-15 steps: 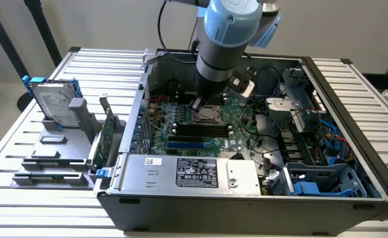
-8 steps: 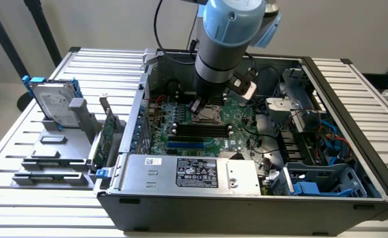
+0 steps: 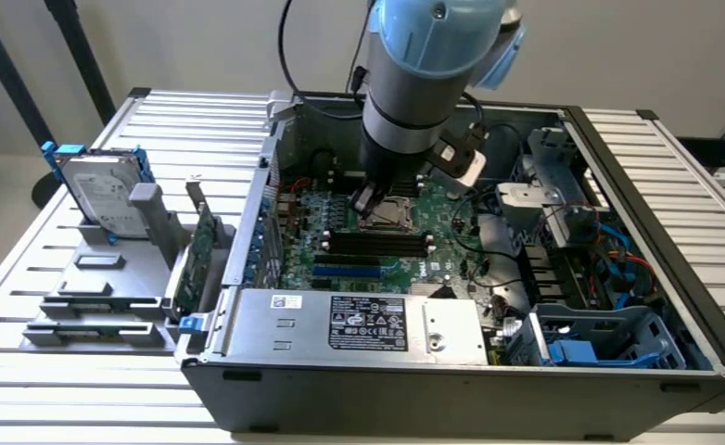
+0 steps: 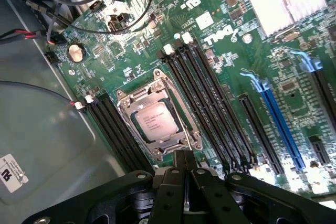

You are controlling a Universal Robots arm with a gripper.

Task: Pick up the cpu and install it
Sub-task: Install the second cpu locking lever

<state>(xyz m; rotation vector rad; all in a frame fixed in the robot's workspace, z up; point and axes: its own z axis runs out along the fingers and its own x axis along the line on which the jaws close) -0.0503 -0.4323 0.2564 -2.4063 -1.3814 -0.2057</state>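
The small flat square cpu (image 4: 156,120) with its dull silver-grey metal top lies seated in the metal socket frame (image 4: 185,119) of the green motherboard (image 4: 220,51), between two banks of long black memory slots (image 4: 210,103). The black two-fingered gripper (image 4: 186,170) hangs just above the socket frame's near edge, its jaws clenched together with nothing between them. In the exterior view the grey and blue robot arm (image 3: 418,83) reaches down into the open dark grey computer case (image 3: 659,306), and the gripper (image 3: 370,198) sits directly over the socket frame (image 3: 396,213).

Judging from this, the chip appears already placed, and the closed fingertips are working near the frame.

The risks lie in that closeness. A slight sideways drift could drag the fingertips across the chip's top and shift it in its seat, which would bend contacts beneath. Pressing down off-centre on the frame could tilt the chip. The memory slots flank the socket tightly, so a skewed lift could catch the fingers on a slot latch.
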